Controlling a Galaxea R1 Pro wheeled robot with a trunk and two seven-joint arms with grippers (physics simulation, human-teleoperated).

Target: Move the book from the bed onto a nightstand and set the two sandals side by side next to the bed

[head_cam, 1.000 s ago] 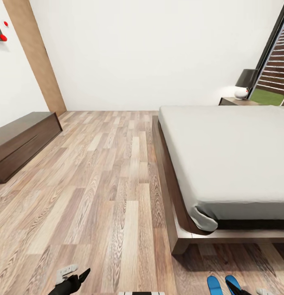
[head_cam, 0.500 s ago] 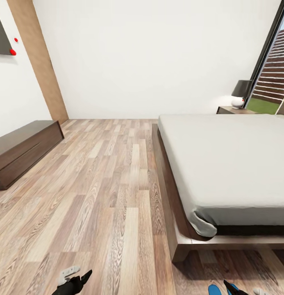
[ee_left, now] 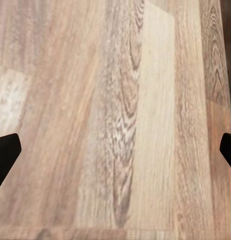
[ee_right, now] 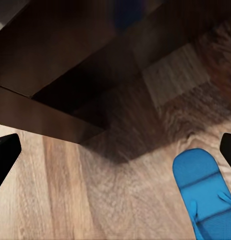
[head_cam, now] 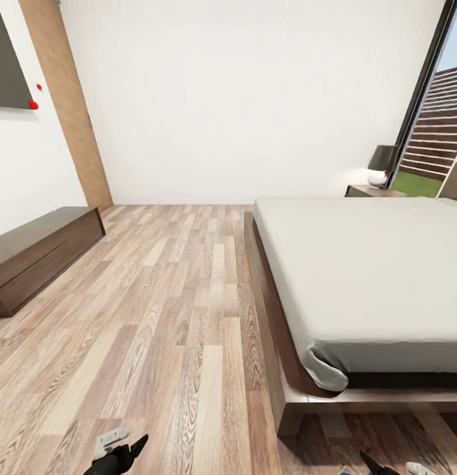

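The bed (head_cam: 366, 264) takes up the right side of the head view, its grey mattress bare on a dark wooden frame (ee_right: 45, 65). The book is out of view. A dark nightstand (head_cam: 370, 191) stands behind the bed's far corner by the window. One blue sandal (ee_right: 205, 192) lies on the plank floor near the frame's corner, seen in the right wrist view, close to my right gripper (ee_right: 115, 155), which is open and empty. My left gripper (ee_left: 115, 155) is open over bare floor. Both grippers, left (head_cam: 122, 450) and right (head_cam: 381, 466), sit at the head view's lower edge.
A long low brown bench (head_cam: 37, 254) runs along the left wall. A dark-shaded lamp (head_cam: 381, 161) stands on the nightstand. A wide strip of plank floor (head_cam: 182, 316) lies between the bench and the bed.
The head camera has tilted up, so the whole picture has slid down and the two blue sandals have left its lower edge. Both grippers hold their places.
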